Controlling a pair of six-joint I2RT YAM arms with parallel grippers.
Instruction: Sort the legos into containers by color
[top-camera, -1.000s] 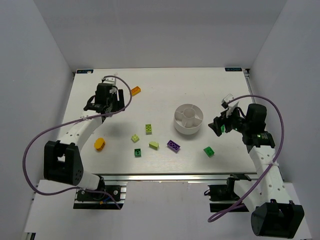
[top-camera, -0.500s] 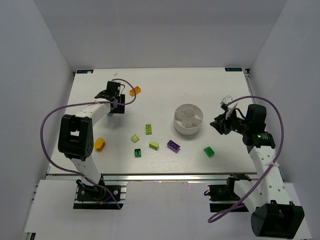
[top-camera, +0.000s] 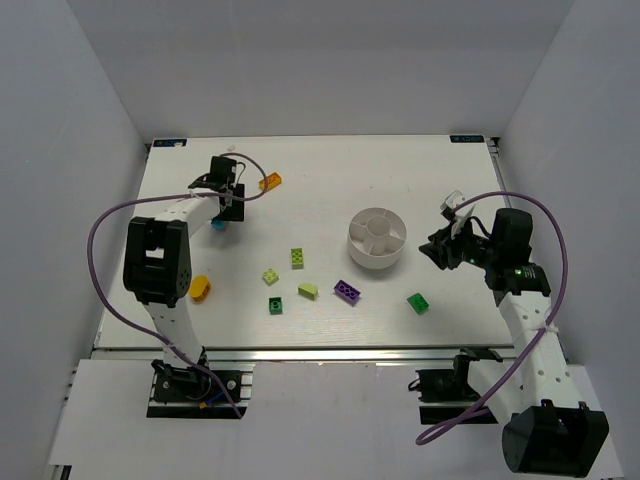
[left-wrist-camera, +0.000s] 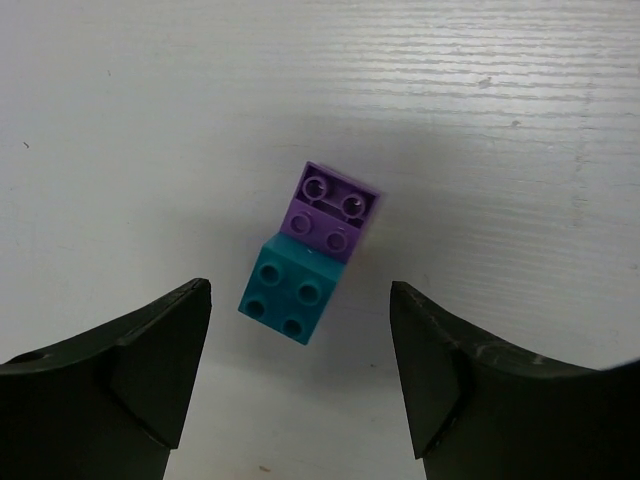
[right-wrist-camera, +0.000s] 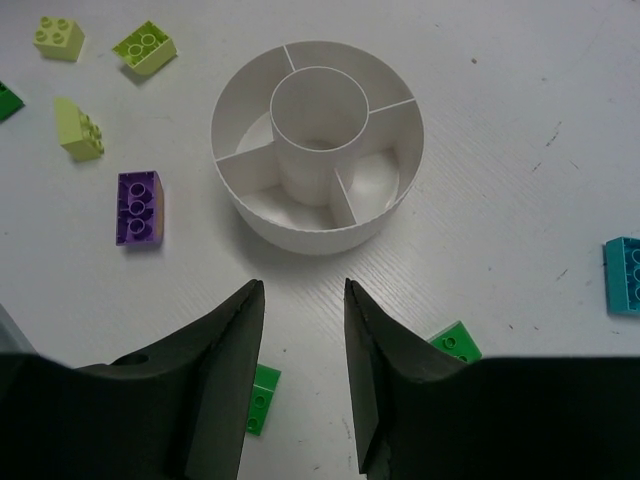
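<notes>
Two legos lie touching on the table in the left wrist view, a purple brick (left-wrist-camera: 337, 212) and a cyan brick (left-wrist-camera: 290, 291). My left gripper (left-wrist-camera: 300, 370) is open just short of them, a finger on either side, touching neither. In the top view this gripper (top-camera: 222, 203) is at the far left. The white round dish (top-camera: 378, 262) of wedge containers stands right of centre. My right gripper (top-camera: 437, 250) hovers just right of the dish. In its wrist view the dish (right-wrist-camera: 320, 235) lies ahead and the jaws (right-wrist-camera: 300, 330) stand apart with nothing between them.
Loose on the table are an orange brick (top-camera: 270, 182), an orange piece (top-camera: 200, 288), lime bricks (top-camera: 298, 257) (top-camera: 270, 276) (top-camera: 307, 290), green bricks (top-camera: 274, 306) (top-camera: 418, 302) and a purple brick (top-camera: 347, 291). A green brick (right-wrist-camera: 262, 395) lies under the right fingers. A cyan brick (right-wrist-camera: 625, 275) lies to their right.
The left arm has come down over the purple and cyan bricks. The right jaws have narrowed; that arm has barely moved.
</notes>
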